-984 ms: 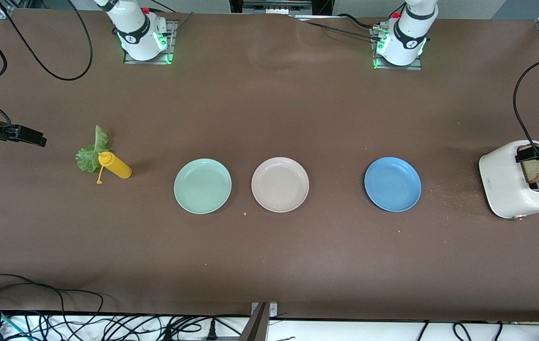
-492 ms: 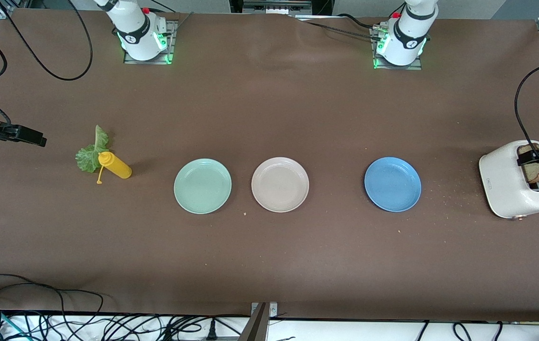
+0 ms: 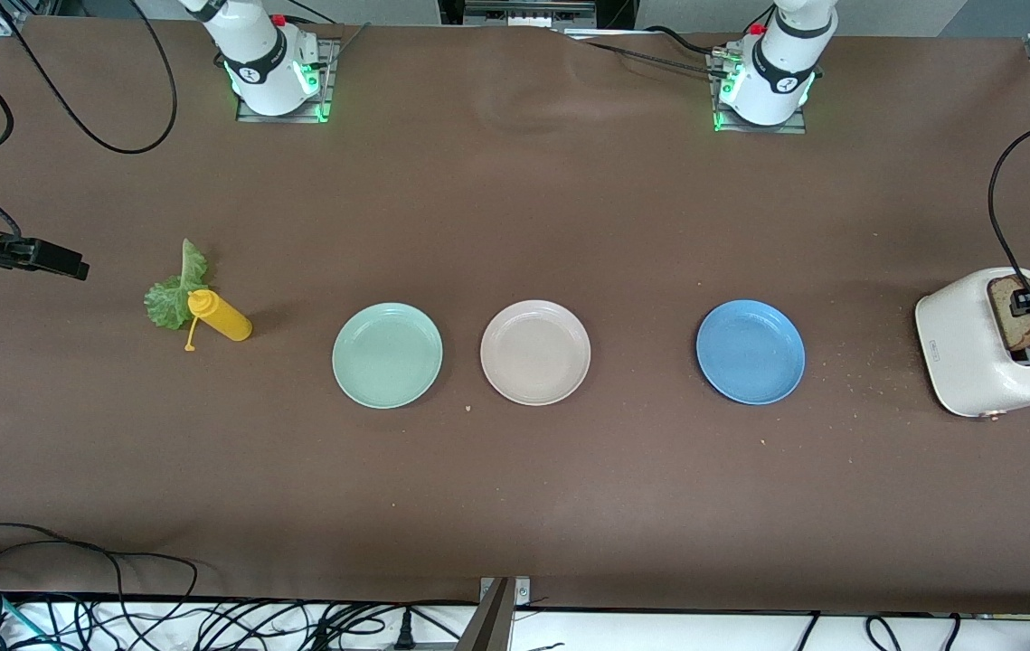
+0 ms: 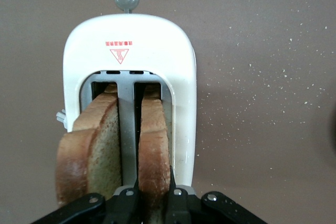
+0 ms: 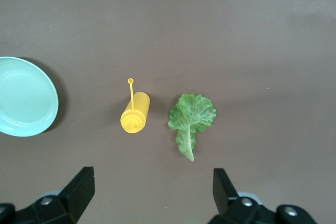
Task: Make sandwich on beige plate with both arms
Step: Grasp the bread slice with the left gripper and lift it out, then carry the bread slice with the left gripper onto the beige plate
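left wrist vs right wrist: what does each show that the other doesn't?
Left wrist only: the white toaster with two bread slices, the left gripper shut on the bread slice in one slot, a second slice beside it, and crumbs on the table.
Right wrist only: the lettuce leaf, the yellow squeeze bottle, part of the mint-green plate, and the open right gripper above them.
Both: only the brown table cover.

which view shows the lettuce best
The right wrist view: the whole lettuce lies unobstructed beside the bottle. The front view shows it smaller, partly hidden by the bottle. The left wrist view shows none of it.
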Tool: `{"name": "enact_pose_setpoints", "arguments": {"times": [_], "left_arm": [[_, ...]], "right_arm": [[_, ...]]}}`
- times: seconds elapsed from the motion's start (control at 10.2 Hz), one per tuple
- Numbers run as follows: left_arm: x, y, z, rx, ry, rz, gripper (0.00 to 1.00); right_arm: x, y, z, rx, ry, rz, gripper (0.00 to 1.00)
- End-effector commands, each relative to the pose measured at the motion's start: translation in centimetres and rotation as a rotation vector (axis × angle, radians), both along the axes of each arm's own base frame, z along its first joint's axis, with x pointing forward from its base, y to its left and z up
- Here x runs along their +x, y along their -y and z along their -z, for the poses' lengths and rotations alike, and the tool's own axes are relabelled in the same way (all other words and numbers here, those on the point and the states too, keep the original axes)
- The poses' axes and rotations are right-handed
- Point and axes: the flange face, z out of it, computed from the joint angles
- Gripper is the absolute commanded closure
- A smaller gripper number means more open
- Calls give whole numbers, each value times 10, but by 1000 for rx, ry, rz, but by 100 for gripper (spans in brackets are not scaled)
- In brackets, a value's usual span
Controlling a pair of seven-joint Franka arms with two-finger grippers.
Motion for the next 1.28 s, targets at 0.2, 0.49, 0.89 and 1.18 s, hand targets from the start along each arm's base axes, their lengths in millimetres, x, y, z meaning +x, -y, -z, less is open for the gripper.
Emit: {"name": "enact_pose_setpoints", "arguments": {"times": [0.2, 0.49, 0.89, 1.18], "left_arm": [[9, 18, -102, -37, 22, 20, 100], [18, 73, -117, -239, 67, 11, 100], [38, 196, -49, -652, -25, 3, 100], [47, 272, -15, -768, -96, 66, 100]], "right_arm": [[-1, -2, -1, 17, 2, -2, 0], [1, -8, -1, 60, 15, -1, 0], [1, -9, -1, 65, 17, -1, 0], [1, -9, 0, 65, 15, -1, 0]]}}
